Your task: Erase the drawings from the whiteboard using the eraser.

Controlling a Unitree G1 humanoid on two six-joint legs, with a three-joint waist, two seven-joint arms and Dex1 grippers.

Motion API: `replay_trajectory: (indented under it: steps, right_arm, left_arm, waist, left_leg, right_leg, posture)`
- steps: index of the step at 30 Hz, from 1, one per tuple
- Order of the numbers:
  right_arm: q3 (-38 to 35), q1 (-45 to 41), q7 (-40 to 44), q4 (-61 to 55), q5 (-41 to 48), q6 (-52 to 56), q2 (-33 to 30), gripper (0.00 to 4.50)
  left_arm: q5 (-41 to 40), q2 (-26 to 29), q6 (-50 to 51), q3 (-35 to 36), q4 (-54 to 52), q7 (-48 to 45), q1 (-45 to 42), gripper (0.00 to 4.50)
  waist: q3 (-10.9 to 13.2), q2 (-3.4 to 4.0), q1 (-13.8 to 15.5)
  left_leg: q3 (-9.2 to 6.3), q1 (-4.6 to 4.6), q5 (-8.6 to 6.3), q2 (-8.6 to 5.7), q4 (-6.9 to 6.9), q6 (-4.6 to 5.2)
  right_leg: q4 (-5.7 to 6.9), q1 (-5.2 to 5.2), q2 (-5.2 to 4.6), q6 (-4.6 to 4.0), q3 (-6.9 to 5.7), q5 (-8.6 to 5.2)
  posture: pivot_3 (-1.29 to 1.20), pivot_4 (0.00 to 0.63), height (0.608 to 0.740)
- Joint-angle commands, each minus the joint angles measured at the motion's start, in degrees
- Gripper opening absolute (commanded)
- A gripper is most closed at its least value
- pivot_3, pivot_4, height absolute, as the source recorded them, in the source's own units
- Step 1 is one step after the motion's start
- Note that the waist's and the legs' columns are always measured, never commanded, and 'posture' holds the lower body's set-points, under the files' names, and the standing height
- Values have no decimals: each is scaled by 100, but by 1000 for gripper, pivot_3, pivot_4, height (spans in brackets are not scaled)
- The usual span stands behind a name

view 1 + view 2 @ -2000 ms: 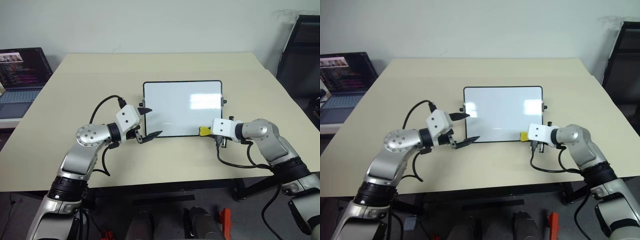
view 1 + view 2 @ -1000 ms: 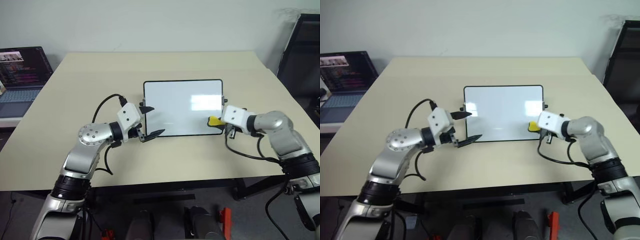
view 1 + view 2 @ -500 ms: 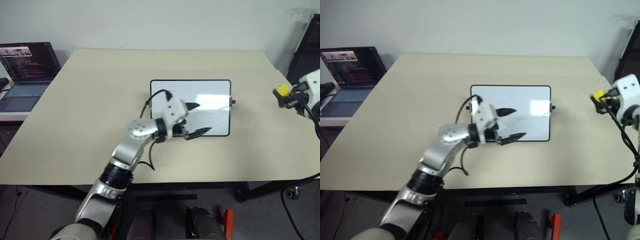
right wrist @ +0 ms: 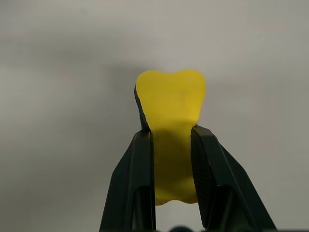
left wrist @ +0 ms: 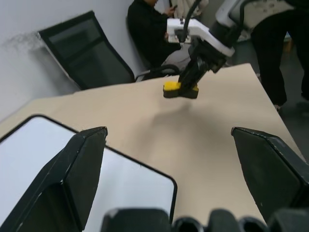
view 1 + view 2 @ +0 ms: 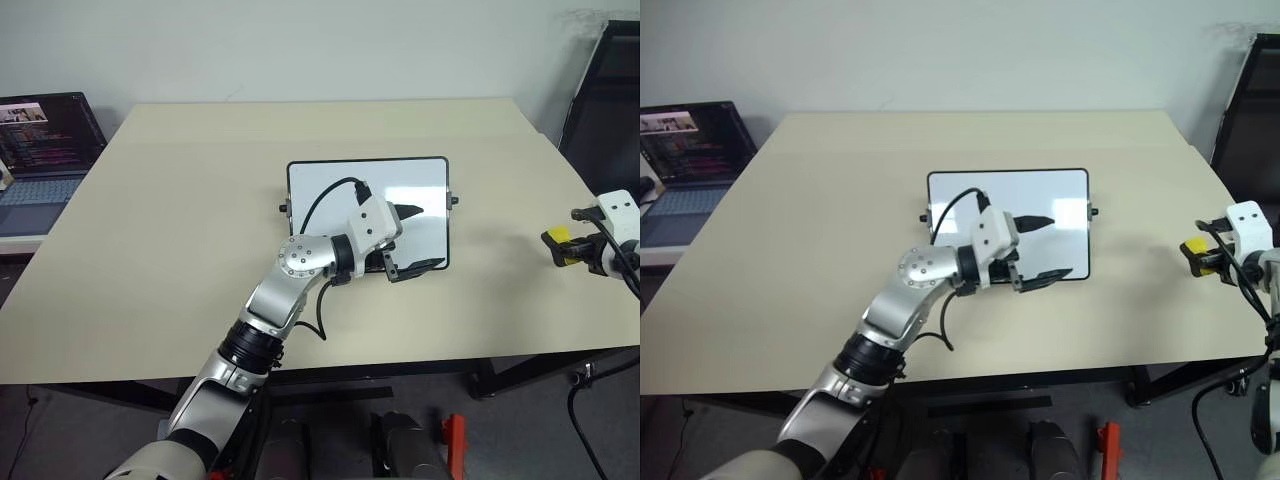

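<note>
At about nine o'clock, off the table's point(image 6: 180, 260) edge, a laptop point(image 6: 45, 150) sits open; it plays no part in the job.

Near the table's middle lies the whiteboard point(image 6: 340, 185), flat, its long side across the view. What shows of its white face looks bare: I can make out no blue drawings on it, only a glare patch toward its two o'clock corner. The strip along its near edge is hidden by the arm, so whether any mark survives there I cannot tell.

The left gripper point(image 6: 416, 238) hangs over the board's four o'clock corner, pointing toward three o'clock, its two black fingers spread wide with nothing between them. It is neither steadying the board nor wiping.

Well apart from the board, at three o'clock near the table's edge, the right gripper point(image 6: 562, 246) is pinching the eraser point(image 6: 559, 236), a small yellow block. In the right wrist view the fingers point(image 4: 140, 179) squeeze it on both sides, its rounded end sticking out past the tips. It appears held just above the tabletop and touches nothing.

My reading is that the wiping is done or all but done: the visible board is clean and the eraser is carried off to the side. What may remain is a check of the hidden near edge and setting the eraser down.
</note>
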Motion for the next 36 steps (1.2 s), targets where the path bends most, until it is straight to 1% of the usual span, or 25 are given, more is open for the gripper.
replay_trajectory:
  steps: [1,4,6,7,8,15,17,19,22,24,25,28,31,33,36]
  right_arm:
    - [147,-474,-160,562,-210,36,24,677]
    - [227,-703,-205,973,-280,-65,71,677]
    - [267,-813,-241,1177,-318,-120,82,1390]
    - [282,-849,-227,1250,-334,-165,84,1589]
    - [291,-880,-209,1309,-344,-200,91,1883]
    - [337,-1031,-53,1429,-338,-217,29,4345]
    - [286,-1085,-24,1283,-283,-195,9,4434]
    - [11,-1114,-126,906,-57,-303,88,4434]
    - [-500,-963,-557,365,313,-848,489,4434]
    - [-714,-782,-969,386,379,-1561,832,4434]
    - [-944,-714,-945,440,607,-1657,1010,4434]
    - [-1378,-438,-1268,543,910,-2325,1454,4434]
    - [-1373,-138,-1482,627,882,-2954,1836,4434]
    - [-1330,52,-1516,635,887,-3353,2063,4434]
    - [-1258,327,-1436,646,925,-3791,2416,4434]
  left_arm:
    - [3,7,-42,58,-315,25,-7,4500]
    - [13,35,-20,55,-371,33,34,4500]
    - [29,59,-3,58,-389,52,46,4500]
    - [36,71,0,61,-395,58,51,4500]
    - [37,83,1,65,-394,64,53,4500]
    - [49,138,27,103,-394,110,46,4500]
    - [56,144,-27,191,-392,205,38,4500]
    - [22,72,-103,539,-365,613,-47,4500]
    - [-82,71,-87,1478,-332,1586,-269,4500]
    - [-28,240,-74,2087,-327,2190,-342,4500]
    - [27,367,-60,2312,-339,2389,-304,4500]
    - [318,727,53,2849,-322,3047,-23,4500]
    - [474,963,113,3268,-346,3526,449,4500]
    - [479,992,83,3475,-322,3742,745,4500]
    - [361,876,-109,3658,-87,3895,1207,4500]
  waist:
    - [0,0,4]
    - [0,0,17]
    - [1,2,26]
    - [1,1,26]
    - [1,2,24]
    - [1,2,7]
    - [1,2,7]
    - [2,4,3]
    - [3,4,-31]
    - [3,2,-46]
    - [3,2,-45]
    - [3,2,-13]
    - [3,2,4]
    - [4,2,16]
    - [3,1,54]
  left_leg:
    - [1,0,0,0,0,0]
    - [-1,-1,0,-1,-1,0]
    - [-2,-4,0,-1,-1,0]
    - [-2,-4,0,-1,-1,0]
    - [-2,-4,0,-1,-1,0]
    - [-1,-3,0,-1,-1,0]
    - [-2,-3,0,-1,-1,0]
    - [-2,-3,0,-1,-1,0]
    - [-3,-2,0,2,-1,0]
    - [-7,2,0,5,-1,0]
    - [-9,6,0,6,-1,0]
    - [-11,11,0,6,-6,0]
    - [-5,5,0,-2,-6,0]
    - [-5,-10,0,-6,-3,-1]
    - [-11,-13,0,-7,-1,-1]
  right_leg:
    - [-1,0,-1,0,0,0]
    - [-2,0,-1,-1,-1,1]
    - [-2,0,-1,-1,-2,0]
    - [-3,-1,-1,-1,-1,0]
    - [-3,-1,-1,-1,-2,1]
    - [-2,0,-1,-1,-1,1]
    - [-1,0,-1,-1,-1,1]
    - [-2,0,-1,-1,-1,1]
    - [0,-1,1,0,0,1]
    - [5,0,5,0,-1,1]
    - [6,2,7,0,-2,1]
    - [1,11,7,0,-4,1]
    - [-4,10,-9,-18,-3,12]
    - [-6,1,-16,-17,-5,13]
    - [-5,1,-19,-17,-14,15]
  posture:
    - [0,150,740]
    - [0,150,740]
    - [0,150,740]
    - [0,150,740]
    - [0,150,740]
    - [0,150,740]
    - [0,150,740]
    - [0,150,740]
    - [0,150,740]
    - [0,150,740]
    - [0,150,740]
    - [0,150,740]
    - [0,150,740]
    - [0,150,740]
    - [0,150,740]
